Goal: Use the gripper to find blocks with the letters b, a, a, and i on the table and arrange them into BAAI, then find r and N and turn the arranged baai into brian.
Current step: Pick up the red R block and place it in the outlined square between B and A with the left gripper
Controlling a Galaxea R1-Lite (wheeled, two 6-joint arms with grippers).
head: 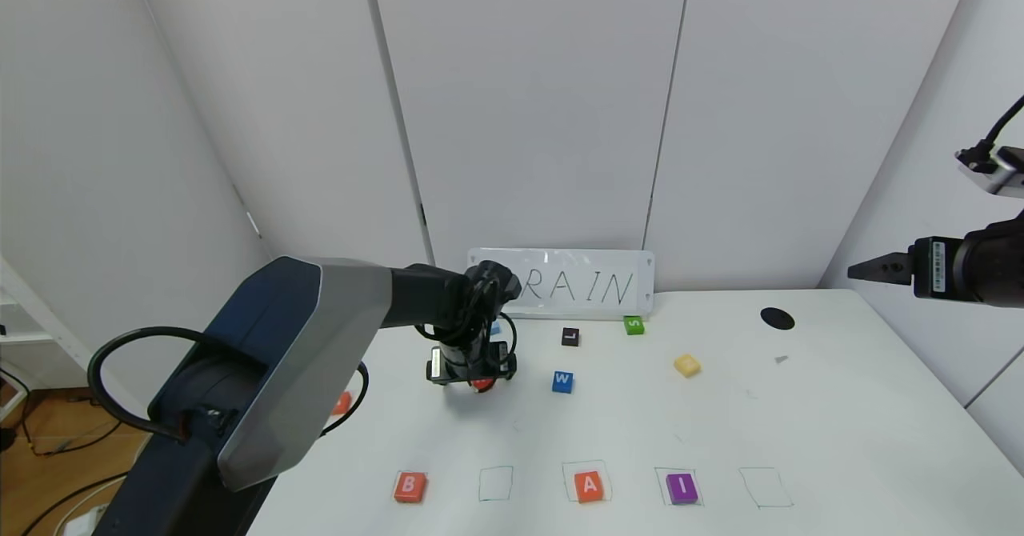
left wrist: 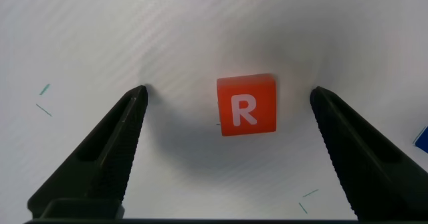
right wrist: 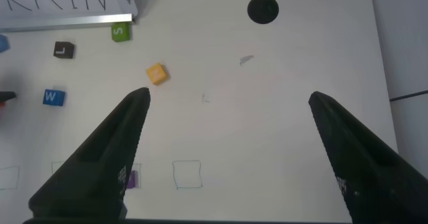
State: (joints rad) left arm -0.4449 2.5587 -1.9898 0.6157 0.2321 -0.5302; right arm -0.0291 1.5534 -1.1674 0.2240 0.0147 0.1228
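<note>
The orange-red R tile (left wrist: 246,105) lies flat on the white table (head: 840,408), between the open fingers of my left gripper (left wrist: 229,91), which is low over it and not touching it. In the head view that gripper (head: 478,378) is at the back middle, and the R (head: 482,385) peeks out under it. At the front, B (head: 410,486), A (head: 590,486) and purple I (head: 682,489) lie in a row of pen squares. Another orange-red tile (head: 342,402) is half hidden behind the left arm. The yellow N (head: 686,365) lies back right. My right gripper (head: 876,268) is open and raised at the right edge.
One empty square (head: 496,483) lies between B and A, another (head: 766,487) to the right of I. The blue W (head: 562,382), black L (head: 570,337) and green S (head: 634,325) lie by the "RAIN" sign (head: 584,284). A black hole (head: 777,318) is at the back right.
</note>
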